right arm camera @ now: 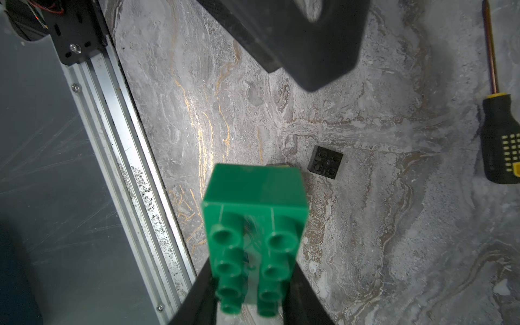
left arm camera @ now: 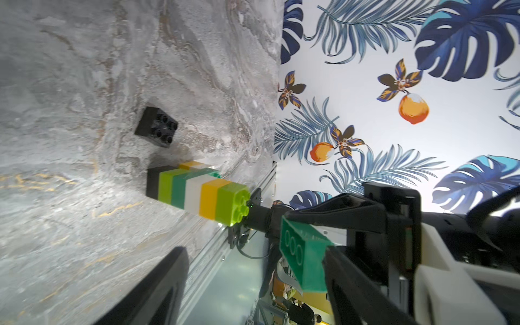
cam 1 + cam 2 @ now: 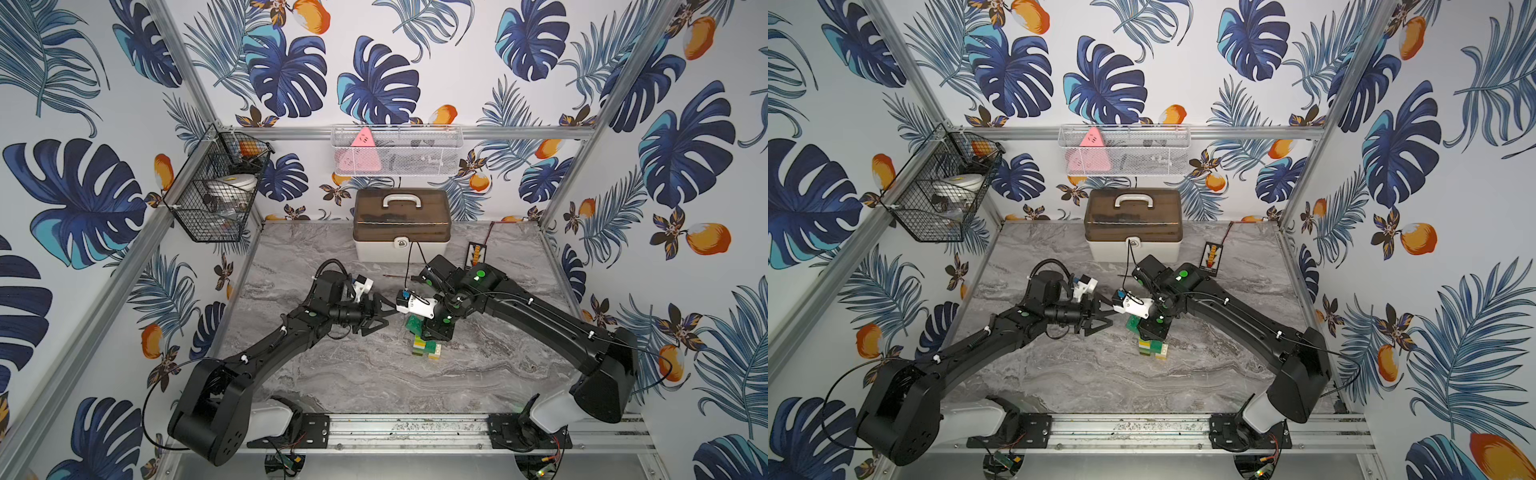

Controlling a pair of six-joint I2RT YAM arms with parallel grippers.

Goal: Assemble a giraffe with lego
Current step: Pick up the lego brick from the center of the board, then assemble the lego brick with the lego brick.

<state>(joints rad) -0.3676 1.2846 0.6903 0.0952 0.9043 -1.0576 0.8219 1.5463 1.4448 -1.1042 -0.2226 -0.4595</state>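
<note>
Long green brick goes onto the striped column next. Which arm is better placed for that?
Right. The right jaws are shut on the long green brick, held close above the striped column. The left jaws stand open and empty beside it, so left would likely need a handover first.

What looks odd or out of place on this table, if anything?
Only the screwdriver seems out of place: it is a tool lying on the table near a loose black brick, with nothing there to screw. The striped brick tower stands straight. Nothing looks spilled or broken.
</note>
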